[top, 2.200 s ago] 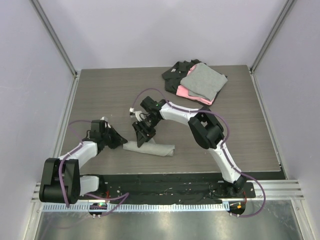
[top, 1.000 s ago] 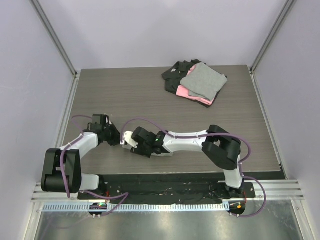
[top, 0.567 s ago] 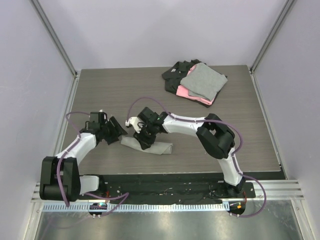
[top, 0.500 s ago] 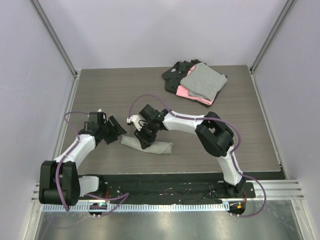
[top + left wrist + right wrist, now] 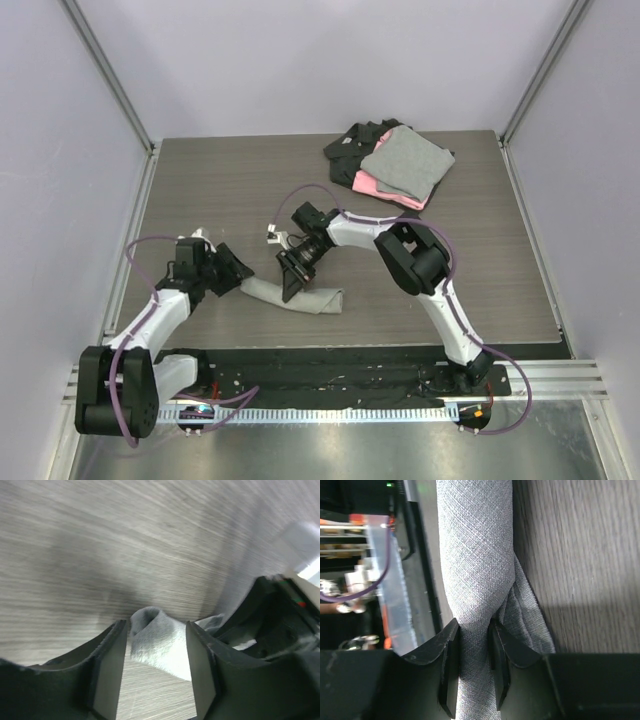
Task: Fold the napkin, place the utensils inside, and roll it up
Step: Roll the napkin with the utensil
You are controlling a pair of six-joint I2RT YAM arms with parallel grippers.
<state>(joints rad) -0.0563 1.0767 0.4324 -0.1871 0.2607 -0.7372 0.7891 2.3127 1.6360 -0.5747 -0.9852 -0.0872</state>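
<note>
My right end effector [image 5: 472, 645] is clamping the rolled napkin [image 5: 476, 555] mid-length, likely so it cannot unroll. My left end effector [image 5: 155, 652], jaws apart, is straddling its end.

napkin [image 5: 305, 295] on table [image 5: 200, 190], rolled, long axis running left-right near arm bases.
right gripper [image 5: 291, 286] above roll, left of its middle; roll pinched between its fingers, running on ahead of tips and back under wrist.
left gripper [image 5: 242, 274] at roll's left end; end sits between its spread fingers, just ahead of tips.
left gripper just left of right gripper, near but apart.
stack of cloths [image 5: 392, 165] far behind right gripper, off to its right, at table's far edge, well apart from napkin.
</note>
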